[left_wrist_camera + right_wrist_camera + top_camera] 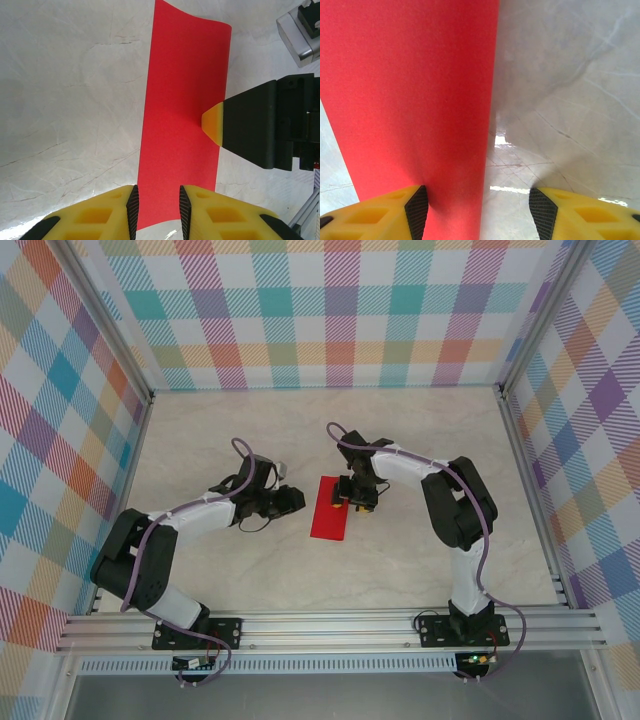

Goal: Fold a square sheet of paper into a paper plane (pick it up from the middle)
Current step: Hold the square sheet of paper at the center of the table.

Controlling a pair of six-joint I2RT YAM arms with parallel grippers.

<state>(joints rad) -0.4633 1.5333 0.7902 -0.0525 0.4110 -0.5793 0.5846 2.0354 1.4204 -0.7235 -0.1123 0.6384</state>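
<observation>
So, left gripper (158,214): jaws narrowly parted with nothing between the pads, poised over the left long edge of the red sheet of paper (182,100), about mid-length.
Right gripper (480,212): jaws spread wide, astride the sheet's right long edge. One fingertip (212,125) rests on the red just inside that edge, and the other pad sits over bare surface beside it. It grips nothing and looks to be pinning the sheet.
Red sheet of paper: a narrow rectangle rather than a square, so I judge one half-fold is already made. It lies flat between the two grippers, and its far short end bows up slightly. Which long edge carries the crease I cannot tell.
Tabletop (65,100): pale, marbled and glossy under and around the sheet.
Weight and stiffness: probably almost weightless and limp. It will likely sag if lifted by one corner.
Slip: likely to skate on the glossy top unless one finger keeps it pinned.
Fragility: easily crumpled or mis-creased, so a light pinch seems best.
Where to take hold: the lifted far end or a free long edge near mid-length, where a pad can get under it, opposite the pinning finger.
</observation>
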